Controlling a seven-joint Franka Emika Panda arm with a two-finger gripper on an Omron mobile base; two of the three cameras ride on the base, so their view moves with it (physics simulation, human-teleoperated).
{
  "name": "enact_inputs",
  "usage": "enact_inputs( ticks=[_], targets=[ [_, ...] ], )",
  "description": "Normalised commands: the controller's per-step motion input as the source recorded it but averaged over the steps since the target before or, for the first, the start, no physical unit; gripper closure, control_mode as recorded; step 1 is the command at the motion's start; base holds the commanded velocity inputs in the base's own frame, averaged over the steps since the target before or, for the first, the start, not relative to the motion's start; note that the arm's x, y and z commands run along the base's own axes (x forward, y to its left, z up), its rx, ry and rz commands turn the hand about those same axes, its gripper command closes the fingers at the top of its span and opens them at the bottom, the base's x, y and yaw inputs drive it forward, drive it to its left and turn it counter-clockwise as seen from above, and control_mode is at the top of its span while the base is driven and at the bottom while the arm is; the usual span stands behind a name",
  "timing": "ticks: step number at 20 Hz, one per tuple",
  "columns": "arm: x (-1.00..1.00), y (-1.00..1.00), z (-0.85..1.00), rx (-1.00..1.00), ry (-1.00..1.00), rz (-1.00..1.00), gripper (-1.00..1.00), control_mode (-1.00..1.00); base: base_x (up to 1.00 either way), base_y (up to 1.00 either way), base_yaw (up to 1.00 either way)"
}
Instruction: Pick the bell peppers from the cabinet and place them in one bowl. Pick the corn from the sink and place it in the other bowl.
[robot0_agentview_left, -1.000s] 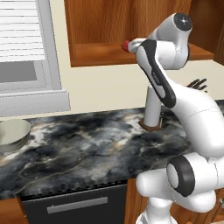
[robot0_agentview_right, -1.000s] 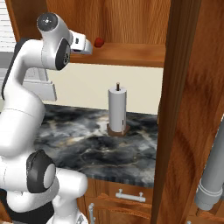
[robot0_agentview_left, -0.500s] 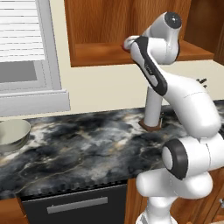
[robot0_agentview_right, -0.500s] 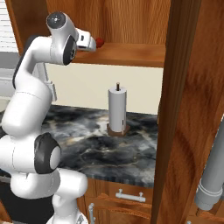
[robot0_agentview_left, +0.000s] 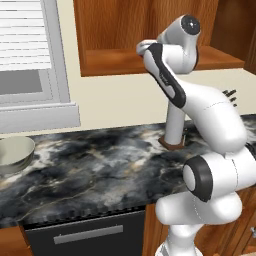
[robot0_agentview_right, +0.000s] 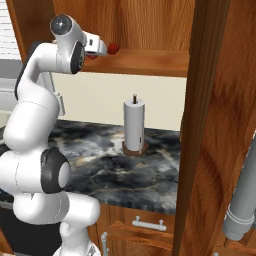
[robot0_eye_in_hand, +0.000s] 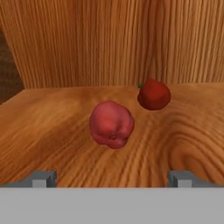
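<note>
I have the arm raised to the cabinet (robot0_agentview_left: 150, 30), and the hand (robot0_eye_in_hand: 111, 178) points along the shelf board toward the two bell peppers. Its two tips stand wide apart at the bottom of the hand view and nothing is between them, so the hand is open and empty.

On the hand view, the nearer bell pepper (robot0_eye_in_hand: 112, 124) lies on the shelf straight ahead, roughly on the line between the tips but not yet between them. The second bell pepper (robot0_eye_in_hand: 153, 94) sits further back and a little to one side, near the back wall of the cabinet, apart from the first. From the right base view I see one red pepper (robot0_agentview_right: 113, 48) just beyond the hand at the back of the shelf.

My judgement is that the step in hand is the approach to the first pepper; nothing of the task is placed yet. The pale bowl (robot0_agentview_left: 14, 154) waits on the counter (robot0_agentview_left: 100, 165), far to the left, under the window.

For the next move I would push the hand forward along the shelf until the nearer pepper stands between the tips, then close. The pepper is round and glossy, so it may roll away if one tip touches it first; I should keep it centred.
</note>
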Motion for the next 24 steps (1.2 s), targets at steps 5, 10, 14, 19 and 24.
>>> enact_inputs(
  ticks=[5, 10, 14, 19, 24],
  targets=[
    [0.21, 0.01, 0.0, 0.0, -0.01, 0.0, -1.0, -1.0, 0.0, 0.0, 0.0],
    [0.21, -0.03, 0.0, 0.0, 0.0, 0.01, -1.0, -1.0, 0.0, 0.0, 0.0],
    [0.31, -0.03, 0.06, 0.0, 0.07, 0.02, -1.0, -1.0, 0.0, 0.0, 0.0],
    [0.27, 0.0, 0.07, 0.0, 0.12, 0.03, -1.0, -1.0, 0.0, 0.0, 0.0],
    [0.14, 0.0, 0.1, 0.0, 0.16, 0.03, -1.0, -1.0, 0.0, 0.0, 0.0]
  ],
)
